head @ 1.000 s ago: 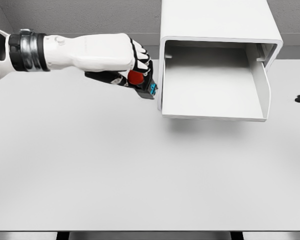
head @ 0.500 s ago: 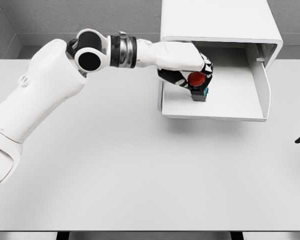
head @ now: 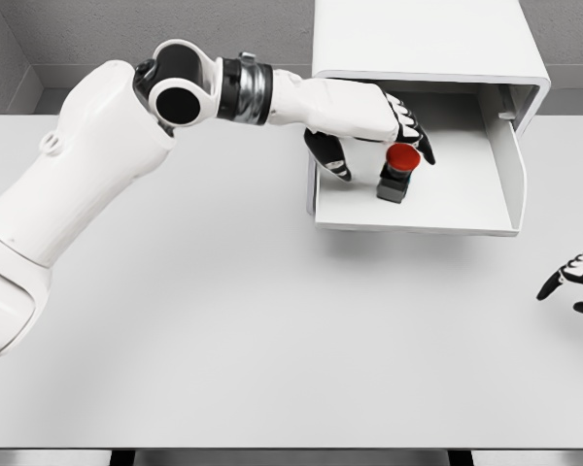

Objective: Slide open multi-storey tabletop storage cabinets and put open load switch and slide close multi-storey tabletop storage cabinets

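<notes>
1. Head view, workspace: white storage cabinet (head: pixel 428 39) stands at the far edge of the white table (head: pixel 272 330); its drawer (head: pixel 466 209) is slid out toward the camera, with a flat floor and raised side walls.
2. Head view, task object: load switch (head: pixel 397 173), a dark body with a red round cap, sits upright on the drawer floor slightly left of its middle.
3. Head view, left hand (head: pixel 369 121): fingers spread and relaxed just above the switch, gripping nothing; whether a fingertip touches the red cap cannot be told.
4. Head view, right hand (head: pixel 575 282): visible at the right edge over the table, fingers loosely extended, holding nothing.
5. Step in hand, by judgement: placing is done and the release is under way.
6. Next move, by judgement: lift the left hand clear of the drawer walls without tipping the switch, then push the drawer front straight back until shut.
</notes>
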You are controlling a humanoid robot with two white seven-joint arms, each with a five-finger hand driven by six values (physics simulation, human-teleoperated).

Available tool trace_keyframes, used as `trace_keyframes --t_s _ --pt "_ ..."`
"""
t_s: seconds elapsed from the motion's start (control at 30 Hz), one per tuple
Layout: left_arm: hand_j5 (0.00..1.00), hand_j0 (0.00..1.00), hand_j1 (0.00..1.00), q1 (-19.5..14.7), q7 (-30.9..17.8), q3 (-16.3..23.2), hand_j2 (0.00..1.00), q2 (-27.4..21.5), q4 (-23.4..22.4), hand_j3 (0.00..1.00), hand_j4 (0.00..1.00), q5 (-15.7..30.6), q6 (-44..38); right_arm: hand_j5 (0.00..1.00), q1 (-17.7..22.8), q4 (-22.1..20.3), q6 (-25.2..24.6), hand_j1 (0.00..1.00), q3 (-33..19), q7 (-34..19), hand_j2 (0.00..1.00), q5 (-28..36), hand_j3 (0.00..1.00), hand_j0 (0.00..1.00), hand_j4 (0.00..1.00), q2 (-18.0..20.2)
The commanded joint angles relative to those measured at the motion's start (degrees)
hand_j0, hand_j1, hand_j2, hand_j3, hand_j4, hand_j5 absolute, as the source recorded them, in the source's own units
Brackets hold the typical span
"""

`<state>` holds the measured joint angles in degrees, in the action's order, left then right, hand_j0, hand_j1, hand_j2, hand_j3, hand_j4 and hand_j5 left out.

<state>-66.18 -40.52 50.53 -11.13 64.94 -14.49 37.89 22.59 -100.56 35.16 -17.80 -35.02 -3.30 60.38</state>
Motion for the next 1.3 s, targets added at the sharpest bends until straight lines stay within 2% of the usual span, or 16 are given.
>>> trace_keyframes --t_s 0.0,0.3,0.47,0.63,0.67,0.7,0.77,0.83,0.9,0.97,1.03,1.07,1.1,1.27 --pt "1.00 1.00 1.00 0.0 5.5 0.4 1.00 1.5 0.2 1.00 1.00 5.4 -2.9 0.61 0.0 -0.1 -0.2 0.61 0.6 0.0 0.61 0.3 0.61 0.61 0.61 -0.2" --pt "1.00 1.00 1.00 -1.3 5.5 0.4 1.00 0.9 1.6 1.00 1.00 10.6 -2.9 0.62 0.0 -0.1 -0.2 0.62 0.1 0.0 0.62 0.4 0.62 0.62 0.62 -0.5" --pt "1.00 1.00 1.00 -1.8 5.5 0.4 1.00 -2.2 7.7 1.00 1.00 14.8 -2.9 0.62 1.0 -0.1 -0.2 0.62 -0.3 0.0 0.62 0.3 0.62 0.62 0.62 -1.1" --pt "1.00 1.00 1.00 -1.8 5.5 0.4 1.00 -5.5 9.6 1.00 1.00 17.4 -2.9 0.61 -0.1 -0.2 -0.2 0.61 0.7 0.0 0.61 0.3 0.61 0.61 0.61 -0.5" --pt "1.00 1.00 1.00 -1.8 5.5 0.4 1.00 -7.1 11.6 1.00 1.00 18.1 -2.9 0.61 -0.6 -0.2 -0.2 0.61 0.8 0.0 0.61 0.2 0.61 0.61 0.61 -0.4" --pt "1.00 1.00 1.00 -1.8 5.5 0.4 1.00 -10.1 15.7 1.00 1.00 20.1 -2.9 0.61 -1.9 -0.2 -0.2 0.61 2.1 0.0 0.61 0.2 0.61 0.61 0.61 -0.2" --pt "1.00 1.00 1.00 -1.3 5.5 0.4 1.00 -20.8 26.4 1.00 1.00 22.1 -2.9 0.62 -5.1 -0.2 -0.2 0.62 5.8 0.0 0.62 0.2 0.62 0.62 0.62 0.4" --pt "1.00 1.00 1.00 0.3 6.4 0.3 1.00 -30.2 30.6 1.00 1.00 22.7 -2.9 0.62 -7.4 -0.2 -0.2 0.62 8.4 0.0 0.62 0.2 0.62 0.62 0.62 1.5" --pt "1.00 1.00 1.00 1.8 7.6 0.0 1.00 -39.2 30.5 1.00 1.00 23.7 -2.9 0.61 -10.9 -0.2 -0.2 0.61 12.3 0.0 0.61 0.1 0.61 0.61 0.61 1.5" --pt "1.00 1.00 1.00 6.7 7.5 -0.2 1.00 -43.0 28.7 1.00 1.00 23.3 -2.9 0.62 -13.3 -0.2 -0.2 0.62 14.7 0.0 0.62 -0.3 0.62 0.62 0.62 1.5" --pt "1.00 1.00 1.00 8.9 7.0 0.3 1.00 -43.0 25.4 1.00 1.00 22.7 -2.9 0.62 -13.8 -0.2 -0.2 0.62 15.4 0.0 0.62 -0.3 0.62 0.62 0.62 1.5" --pt "1.00 1.00 1.00 11.6 6.8 0.5 1.00 -42.6 22.0 1.00 1.00 21.8 -2.9 0.62 -14.2 -0.2 -0.2 0.62 16.0 0.0 0.62 -0.3 0.62 0.62 0.62 1.5" --pt "1.00 1.00 1.00 11.9 6.8 0.4 1.00 -42.9 19.2 1.00 1.00 21.7 -2.9 0.62 -14.5 -0.2 -0.2 0.62 16.7 0.0 0.62 -0.3 0.62 0.62 0.62 1.5" --pt "1.00 1.00 1.00 13.4 6.7 0.5 1.00 -42.7 18.6 1.00 1.00 21.5 -2.9 0.62 -17.5 -0.2 -0.2 0.62 19.2 0.0 0.62 -0.3 0.62 0.62 0.62 1.5"
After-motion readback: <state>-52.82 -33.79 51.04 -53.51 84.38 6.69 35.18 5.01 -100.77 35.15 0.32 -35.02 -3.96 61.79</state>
